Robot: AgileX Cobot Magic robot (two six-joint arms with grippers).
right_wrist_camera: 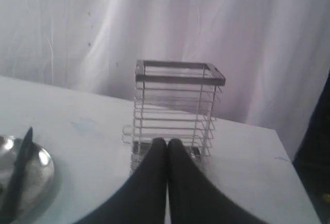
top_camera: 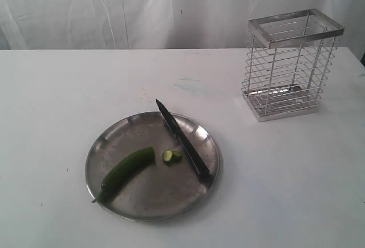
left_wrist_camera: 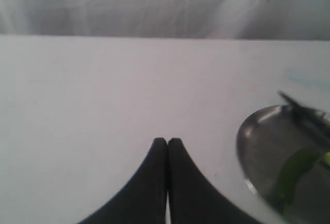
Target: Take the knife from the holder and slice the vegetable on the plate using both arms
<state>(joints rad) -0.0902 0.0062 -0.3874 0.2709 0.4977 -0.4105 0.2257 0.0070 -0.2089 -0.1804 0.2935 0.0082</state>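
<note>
Fingertips [left_wrist_camera: 159, 152] of the left gripper [left_wrist_camera: 167, 142] are nearly together with a slight gap and hold nothing, poised over the white tabletop [top_camera: 57, 100]. The right gripper [right_wrist_camera: 166, 142] is fully closed, also gripping nothing, and it faces the holder [right_wrist_camera: 175, 108]. That tall wire basket stands upright on the tabletop just beyond its tips.

Neither gripper appears in the exterior view. There, the round steel plate [top_camera: 100, 142] sits near the middle of the tabletop, well apart from the holder at the far right. The knife [top_camera: 183, 141] lies diagonally across the plate's right side, its tip reaching past the far rim and its handle at the near right rim. The vegetable [top_camera: 126, 171] lies slantwise on the plate's left half, stem tail at the near left rim. A small cut slice [top_camera: 171, 156] rests between its cut end and the blade.
</note>
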